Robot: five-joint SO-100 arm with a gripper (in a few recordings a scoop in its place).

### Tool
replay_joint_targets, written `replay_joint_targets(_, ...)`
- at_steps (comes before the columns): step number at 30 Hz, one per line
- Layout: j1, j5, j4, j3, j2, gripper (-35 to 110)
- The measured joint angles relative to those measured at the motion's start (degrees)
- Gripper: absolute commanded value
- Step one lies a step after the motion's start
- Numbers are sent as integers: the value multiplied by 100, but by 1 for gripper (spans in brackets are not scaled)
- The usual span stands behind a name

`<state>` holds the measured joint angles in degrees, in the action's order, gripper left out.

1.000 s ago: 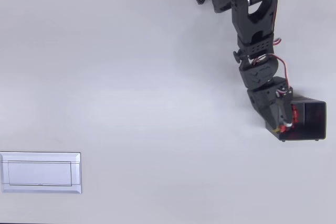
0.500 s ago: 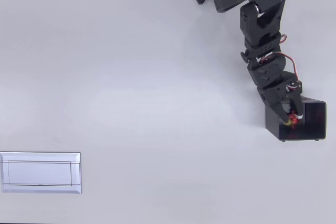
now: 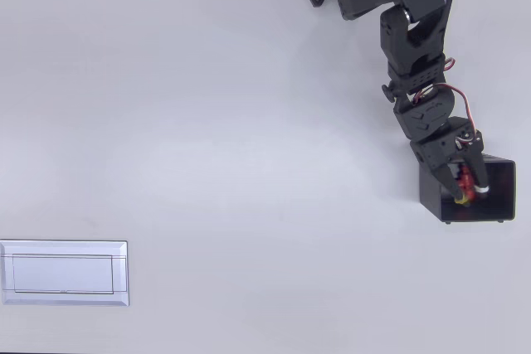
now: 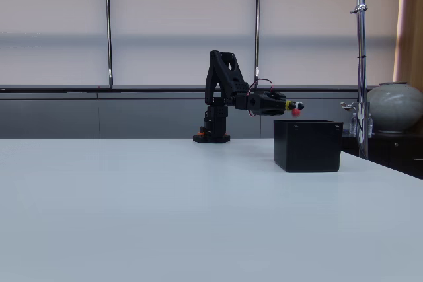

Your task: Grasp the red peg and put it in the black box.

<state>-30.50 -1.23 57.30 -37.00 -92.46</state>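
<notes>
Right-centre of the overhead view: black two-finger gripper [image 3: 465, 187] has swung further over the small black rectangular box [image 3: 496, 196] (still above its rim), pinching the tiny red plastic peg [image 4: 295, 111]; release looks next.

Your overhead view looks straight down on the worktop [image 3: 207, 163] from well above, the arm [image 3: 415, 55] entering at the top right. Your fixed view sits low at the worktop's near edge, well back from the fingers [image 4: 295, 105], facing the windows. Both views share the arm and the box [image 4: 308, 144] below the fingers.
</notes>
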Motion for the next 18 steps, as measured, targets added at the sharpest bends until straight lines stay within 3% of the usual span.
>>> replay_joint_targets(18,316,308,-9,387,457,17)
